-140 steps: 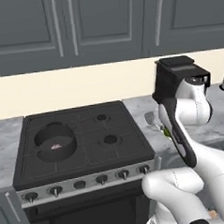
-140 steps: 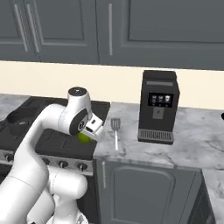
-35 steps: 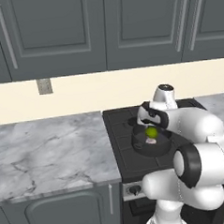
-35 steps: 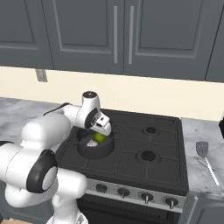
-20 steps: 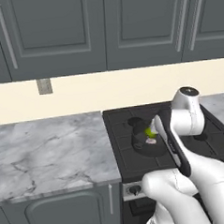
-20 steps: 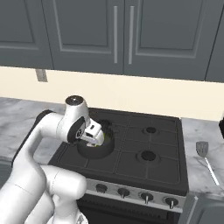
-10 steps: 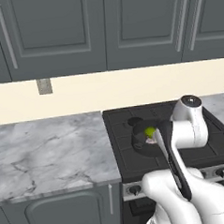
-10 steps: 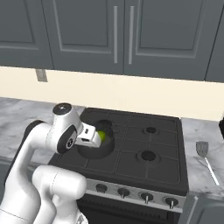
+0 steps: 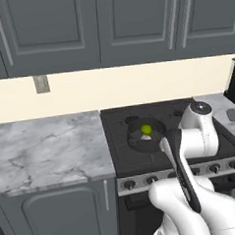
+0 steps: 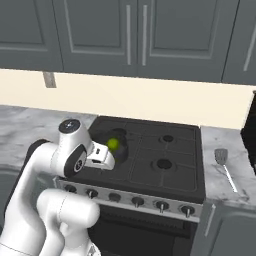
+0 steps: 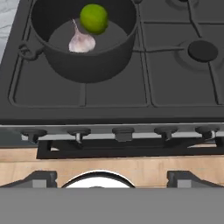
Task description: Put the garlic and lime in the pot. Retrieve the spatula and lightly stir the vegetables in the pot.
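The round dark grey metal pot [image 11: 83,41] is holding the bright green lime [image 11: 94,18] touching the pale garlic bulb [image 11: 81,42]; the grey-bladed spatula [image 10: 223,166] is lying well apart on the marble counter [image 10: 239,175]; the gripper [image 10: 101,159] is hanging spread and empty

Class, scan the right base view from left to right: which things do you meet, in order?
Wall outlet → gripper → lime in the pot → rear right burner → spatula on the counter.

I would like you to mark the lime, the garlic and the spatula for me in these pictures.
lime [image 11: 94,18], hand view: middle of the green ball in the pot.
garlic [image 11: 81,42], hand view: the pale bulb's body.
spatula [image 10: 221,156], right base view: the flat grey blade, on the counter.
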Tool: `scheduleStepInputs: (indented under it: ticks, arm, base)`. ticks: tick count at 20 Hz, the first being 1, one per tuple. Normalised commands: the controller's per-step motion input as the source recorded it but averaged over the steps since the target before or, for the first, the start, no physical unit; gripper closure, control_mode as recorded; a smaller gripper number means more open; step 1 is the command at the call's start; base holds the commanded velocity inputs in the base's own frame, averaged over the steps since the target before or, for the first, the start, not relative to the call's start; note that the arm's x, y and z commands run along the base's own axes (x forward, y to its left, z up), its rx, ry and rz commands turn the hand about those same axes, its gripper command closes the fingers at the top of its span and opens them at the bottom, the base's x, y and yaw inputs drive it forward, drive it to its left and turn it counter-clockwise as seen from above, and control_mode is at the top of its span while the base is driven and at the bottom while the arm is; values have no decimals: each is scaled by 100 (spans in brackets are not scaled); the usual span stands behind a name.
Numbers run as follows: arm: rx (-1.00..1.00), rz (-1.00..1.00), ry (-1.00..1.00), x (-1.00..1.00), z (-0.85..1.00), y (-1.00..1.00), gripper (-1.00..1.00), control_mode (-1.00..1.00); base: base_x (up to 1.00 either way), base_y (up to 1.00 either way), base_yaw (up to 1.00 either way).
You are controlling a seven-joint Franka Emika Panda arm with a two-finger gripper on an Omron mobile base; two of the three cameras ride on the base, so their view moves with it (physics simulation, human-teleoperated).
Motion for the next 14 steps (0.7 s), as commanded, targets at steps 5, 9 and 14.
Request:
scheduleStepInputs:
  ticks: [5,9,14]
  arm:
    - [0,0,0,0,0,0,-100,100]
    - [0,0,0,0,0,0,-100,100]
    - [0,0,0,0,0,0,-100,100]
  base:
    - [4,-78,0]
    - [17,-98,0]
    - [13,-97,-1]
